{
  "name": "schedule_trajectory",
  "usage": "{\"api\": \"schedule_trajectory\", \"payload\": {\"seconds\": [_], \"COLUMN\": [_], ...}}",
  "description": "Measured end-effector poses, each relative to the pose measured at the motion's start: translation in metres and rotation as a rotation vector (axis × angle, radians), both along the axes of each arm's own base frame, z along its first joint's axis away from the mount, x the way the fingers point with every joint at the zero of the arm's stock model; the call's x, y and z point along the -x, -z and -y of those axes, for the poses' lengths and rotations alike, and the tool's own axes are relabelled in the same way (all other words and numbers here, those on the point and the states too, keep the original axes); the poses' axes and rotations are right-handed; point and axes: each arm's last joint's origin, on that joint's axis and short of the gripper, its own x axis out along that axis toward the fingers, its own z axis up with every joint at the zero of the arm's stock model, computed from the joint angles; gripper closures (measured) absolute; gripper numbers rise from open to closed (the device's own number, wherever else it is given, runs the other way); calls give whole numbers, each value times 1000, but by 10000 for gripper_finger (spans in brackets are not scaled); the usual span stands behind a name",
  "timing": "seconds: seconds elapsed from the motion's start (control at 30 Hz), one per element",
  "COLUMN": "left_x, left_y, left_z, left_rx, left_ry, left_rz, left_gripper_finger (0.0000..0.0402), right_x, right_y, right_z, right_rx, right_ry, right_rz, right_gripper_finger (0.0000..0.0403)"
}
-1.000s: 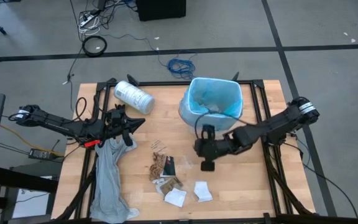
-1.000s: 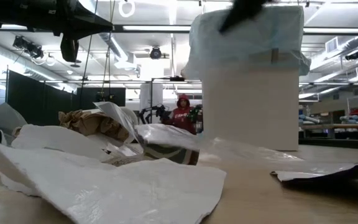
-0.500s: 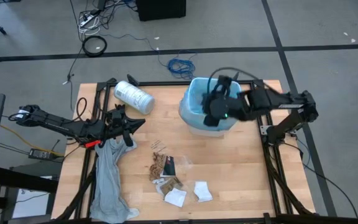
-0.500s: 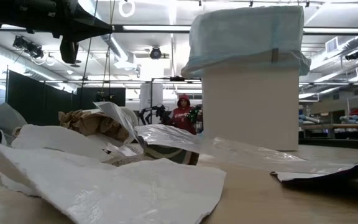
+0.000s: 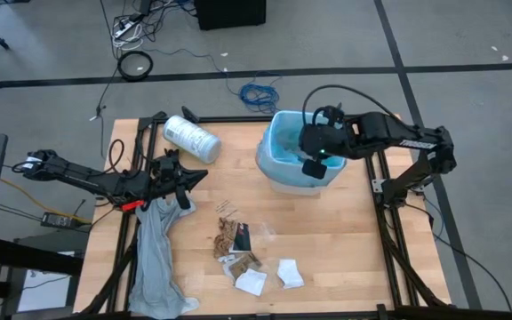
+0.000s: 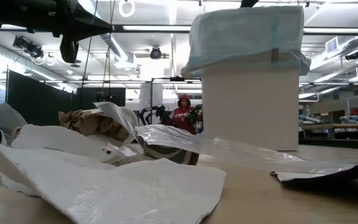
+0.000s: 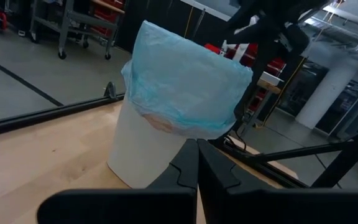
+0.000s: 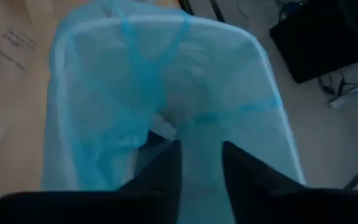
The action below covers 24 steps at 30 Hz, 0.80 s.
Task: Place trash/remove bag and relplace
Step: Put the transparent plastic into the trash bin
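A white bin (image 5: 278,182) lined with the light-blue bag (image 5: 302,142) stands at the far right of the table. It also shows in the left wrist view (image 7: 148,155) and the low view (image 6: 250,106). My right gripper (image 5: 312,167) hangs open over the bin's mouth, its fingers (image 8: 166,171) pointing down into the bag (image 8: 104,93). A white scrap (image 8: 163,129) lies inside. Loose trash lies mid-table: brown wrappers (image 5: 228,236), a black-and-white packet (image 5: 243,237) and white papers (image 5: 252,283). My left gripper (image 5: 180,178) is shut and level at the table's left. My left gripper (image 7: 197,168) shows nothing between its shut fingers. The grey sheet's upper end (image 5: 160,212) lies right beneath it in the high view. Whether the two touch, I cannot tell.
A long limp grey plastic sheet (image 5: 158,262) runs from under my left gripper to the near left edge. A white printed roll (image 5: 191,139) lies at the far left. Clear film and papers (image 6: 104,180) fill the low view's foreground. A person (image 6: 183,113) stands in the room behind.
My right gripper has risen from the middle of the table, beside the trash, and swung toward the far edge. It now hangs over the bin's mouth, tipped more steeply downward. My left arm has kept still.
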Motion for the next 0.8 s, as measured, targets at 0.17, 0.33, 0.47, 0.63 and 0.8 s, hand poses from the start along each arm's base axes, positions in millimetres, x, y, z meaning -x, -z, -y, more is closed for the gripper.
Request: {"api": "schedule_trajectory", "payload": {"seconds": [0.17, 0.33, 0.47, 0.63, 0.8], "left_x": [0, 0, -1, -2, -4], "left_y": [0, 0, 1, 2, 3], "left_z": [0, 0, 0, 1, 1], "left_rx": [1, 1, 0, -2, 2], "left_ry": [0, 0, 0, -1, -1], "left_rz": [0, -1, -5, -16, -20], "left_gripper_finger": [394, 394, 394, 394, 394], "right_x": [25, 62, 92, 108, 101], "right_y": [-14, -35, -42, -15, 30], "right_z": [0, 3, 9, 20, 25], "right_rx": [39, 56, 15, -87, -168], "right_ry": [138, 246, 411, 593, 713], "right_rz": [18, 203, 376, 411, 295], "right_gripper_finger": [240, 330, 391, 402, 403]}}
